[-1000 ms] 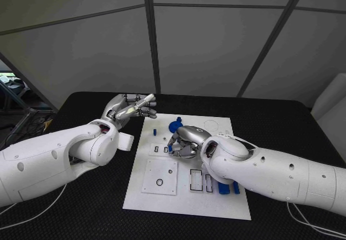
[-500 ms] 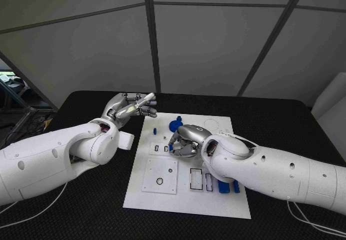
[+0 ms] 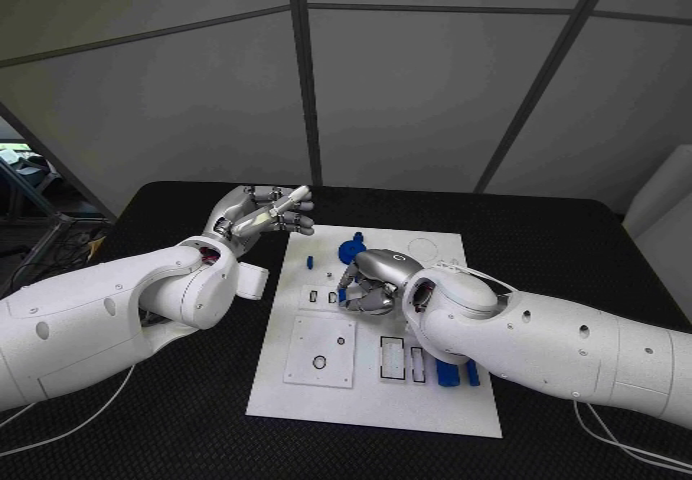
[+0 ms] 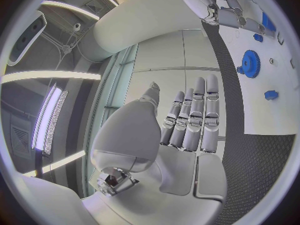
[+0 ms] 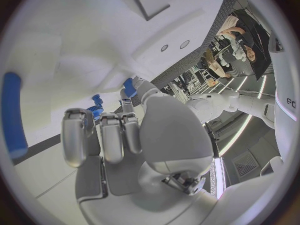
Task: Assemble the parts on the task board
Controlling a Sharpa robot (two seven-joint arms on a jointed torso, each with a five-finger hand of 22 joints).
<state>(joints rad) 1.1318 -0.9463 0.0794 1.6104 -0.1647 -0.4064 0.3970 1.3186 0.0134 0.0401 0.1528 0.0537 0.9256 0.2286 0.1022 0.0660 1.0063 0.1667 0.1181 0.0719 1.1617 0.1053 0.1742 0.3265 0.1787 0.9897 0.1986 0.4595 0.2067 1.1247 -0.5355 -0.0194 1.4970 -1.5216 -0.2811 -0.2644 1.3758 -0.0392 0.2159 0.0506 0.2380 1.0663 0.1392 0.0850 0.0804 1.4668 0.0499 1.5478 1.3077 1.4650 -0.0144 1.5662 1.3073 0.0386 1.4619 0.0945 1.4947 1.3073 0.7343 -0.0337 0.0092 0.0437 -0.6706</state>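
Observation:
The white task board lies mid-table. My right hand is low over its middle, fingers curled down, and pinches a small blue part between thumb and a finger just above the board's small slots; the same blue part shows at the tips of that right hand. A blue gear stands beyond it, with a small blue peg to its left. My left hand is raised off the board's far left corner, fingers straight and together, holding nothing. Past the left hand shows the blue gear.
Two blue parts lie near my right forearm at the board's right side. A square recessed plate and narrow rectangular slots take up the near half. Black table surrounds the board.

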